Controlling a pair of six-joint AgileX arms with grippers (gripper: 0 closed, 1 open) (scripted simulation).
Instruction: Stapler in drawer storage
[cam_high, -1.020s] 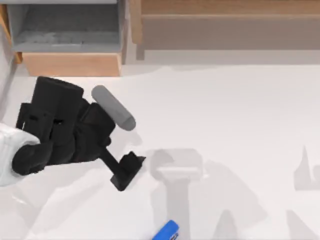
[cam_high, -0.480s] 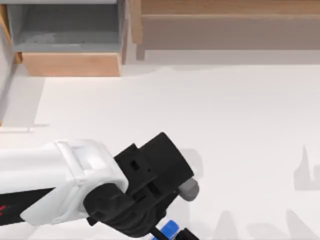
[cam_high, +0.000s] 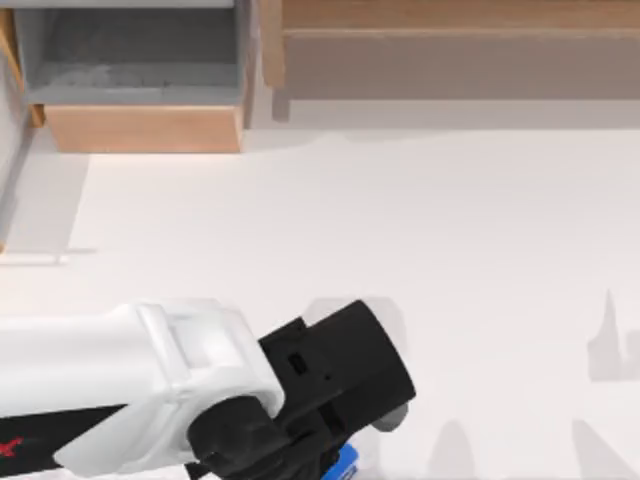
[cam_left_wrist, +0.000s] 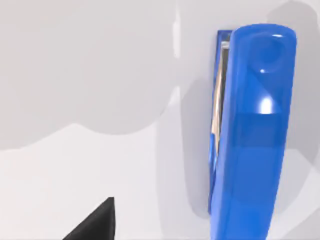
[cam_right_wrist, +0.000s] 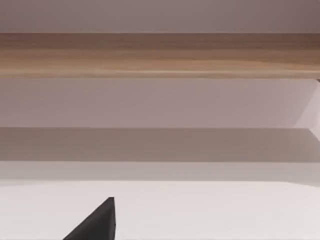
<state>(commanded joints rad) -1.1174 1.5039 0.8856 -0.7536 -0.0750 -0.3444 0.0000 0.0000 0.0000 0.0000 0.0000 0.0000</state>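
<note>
Drawer (cam_high: 140, 128) — far left corner of the table (cam_high: 420, 230), pulled open; grey interior visible behind a plain light-wood front panel. Nothing seen inside it.

Left arm — white casing with black wrist, reaching in from the left edge along the near side of the table in the top view. Left gripper (cam_high: 325, 462) at the near edge, directly above the stapler; finger spread cannot be told. One black fingertip (cam_left_wrist: 95, 222) visible in the left wrist view, apart from the stapler and not touching it.

Stapler (cam_high: 343, 461) — bright blue, lying flat on the white table at the near edge, about at the centre, well apart from the drawer. In the top view largely covered by the black wrist, a small blue end showing. In the left wrist view (cam_left_wrist: 250, 135) seen close: long blue body with a rounded end, a strip of pale metal along one side, grey shadow on the table around it.

Shelf unit (cam_high: 450, 50) — long, wooden, along the far edge from centre to right, just beside the drawer.

Right gripper — black fingertip (cam_right_wrist: 95, 222) visible in the right wrist view, facing the wooden shelf; finger state cannot be told.
</note>
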